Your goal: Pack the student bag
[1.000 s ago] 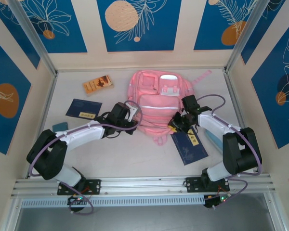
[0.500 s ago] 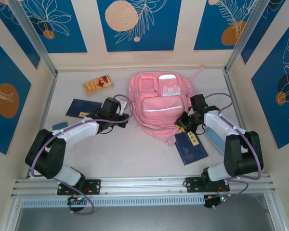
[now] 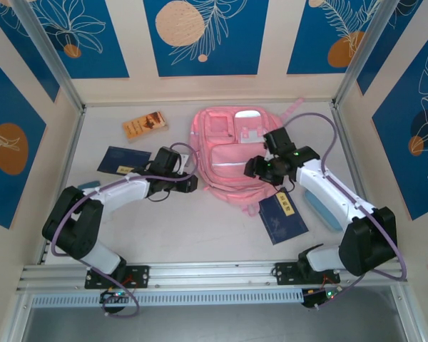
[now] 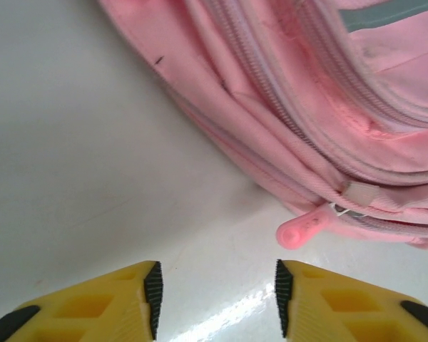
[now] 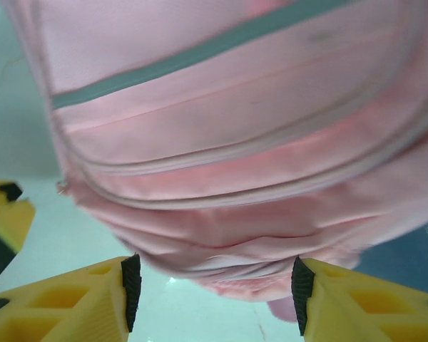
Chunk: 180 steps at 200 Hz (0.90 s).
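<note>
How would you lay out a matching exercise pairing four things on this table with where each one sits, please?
Things:
1. student bag
2. orange booklet
3. pink zip pull
4. right-hand dark blue booklet

Places:
A. just ahead of the left gripper
B. on the near side of the bag, toward its right
C. further back, off to the bag's left
D. centre of the table

Pairs: 1-D, 2-C, 3-A, 4-B.

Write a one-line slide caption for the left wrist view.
Open, empty left claw faces the edge of the pink student bag, whose zipper pull sticks out over the white table just ahead.
</note>
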Available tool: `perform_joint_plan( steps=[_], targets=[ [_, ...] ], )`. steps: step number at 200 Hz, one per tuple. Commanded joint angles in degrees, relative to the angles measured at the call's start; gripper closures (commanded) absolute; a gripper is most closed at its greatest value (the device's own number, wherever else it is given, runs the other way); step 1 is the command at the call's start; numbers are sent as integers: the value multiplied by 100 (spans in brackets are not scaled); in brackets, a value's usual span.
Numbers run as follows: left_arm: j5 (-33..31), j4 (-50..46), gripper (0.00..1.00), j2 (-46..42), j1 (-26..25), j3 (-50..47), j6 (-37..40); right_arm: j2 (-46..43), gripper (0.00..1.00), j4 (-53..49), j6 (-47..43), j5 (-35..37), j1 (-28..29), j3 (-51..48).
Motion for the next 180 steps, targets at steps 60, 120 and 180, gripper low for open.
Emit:
perform_joint_plan(
  steps=[60, 120, 180],
  targets=[
    [-1523, -1284, 42, -936, 517, -270, -1287, 2985, 44, -425, -1663, 626, 1796, 2774],
    [-1363, -1523, 32, -1653, 938, -655, -1450, 4453, 50, -1199, -1618, 1701, 2075, 4132],
    [-1267, -1549, 30, -1784, 942, -682, -1292, 4642, 61, -1532, -1711, 2394, 2185, 4052]
  ],
)
